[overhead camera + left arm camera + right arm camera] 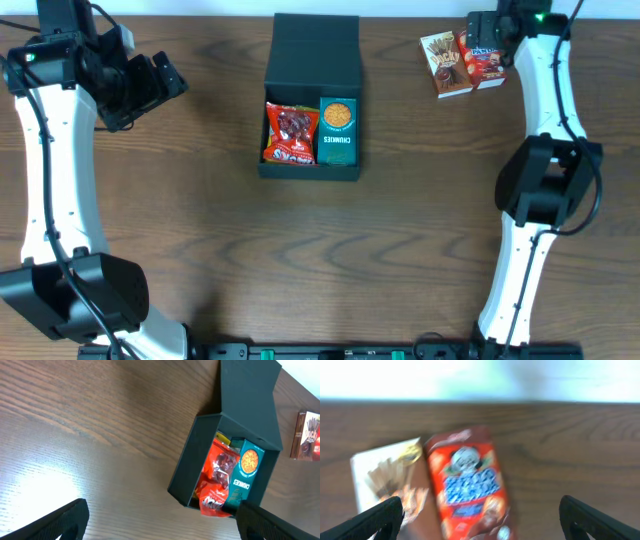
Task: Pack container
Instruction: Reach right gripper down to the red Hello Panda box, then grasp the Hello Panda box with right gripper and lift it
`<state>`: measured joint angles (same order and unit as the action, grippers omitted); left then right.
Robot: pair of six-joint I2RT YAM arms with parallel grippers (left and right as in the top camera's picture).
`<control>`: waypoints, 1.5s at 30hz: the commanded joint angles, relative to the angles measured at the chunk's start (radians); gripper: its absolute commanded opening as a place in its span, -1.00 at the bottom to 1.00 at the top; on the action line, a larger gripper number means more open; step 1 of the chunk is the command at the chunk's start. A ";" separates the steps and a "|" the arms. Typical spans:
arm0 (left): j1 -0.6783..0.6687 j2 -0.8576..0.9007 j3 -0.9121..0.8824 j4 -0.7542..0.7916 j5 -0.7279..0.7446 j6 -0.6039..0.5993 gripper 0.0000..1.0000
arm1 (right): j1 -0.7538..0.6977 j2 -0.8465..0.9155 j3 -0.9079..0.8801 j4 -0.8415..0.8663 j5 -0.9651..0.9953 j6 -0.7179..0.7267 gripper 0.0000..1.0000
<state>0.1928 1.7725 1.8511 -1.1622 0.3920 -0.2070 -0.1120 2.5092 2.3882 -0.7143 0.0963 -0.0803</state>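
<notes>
Inside the container [186, 460], left wrist view reveals a yellow wrapper [223, 438].

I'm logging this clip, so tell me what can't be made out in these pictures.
Right wrist: motion blur smears the print on the red snack box.
Left wrist: a yellow item in the container sits mostly behind the red packet; the frame edge cuts the brown snack box.
Overhead: the right arm overlaps that red box.

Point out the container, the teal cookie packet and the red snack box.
container [313, 50], overhead, open flap lid.
teal cookie packet [338, 131], overhead, front face.
red snack box [465, 485], right wrist, printed front.
</notes>
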 commanded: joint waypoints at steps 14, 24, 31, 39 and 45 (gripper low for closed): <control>0.003 -0.019 0.018 -0.004 -0.008 -0.011 0.91 | -0.018 0.145 -0.003 0.086 -0.034 0.024 0.98; 0.003 -0.019 0.018 -0.004 -0.033 -0.011 0.91 | -0.035 0.172 -0.003 0.075 -0.108 0.043 0.99; 0.003 -0.019 0.018 -0.004 -0.037 -0.010 0.91 | -0.035 0.187 -0.003 0.040 -0.114 0.042 0.99; 0.003 -0.019 0.018 -0.005 -0.037 -0.010 0.91 | -0.035 0.201 -0.003 0.013 -0.166 0.043 0.97; 0.003 -0.019 0.018 -0.005 -0.037 -0.010 0.91 | -0.035 0.201 -0.003 0.002 -0.248 0.043 0.87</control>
<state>0.1928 1.7725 1.8511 -1.1633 0.3656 -0.2104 -0.1421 2.6888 2.3867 -0.7044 -0.0902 -0.0544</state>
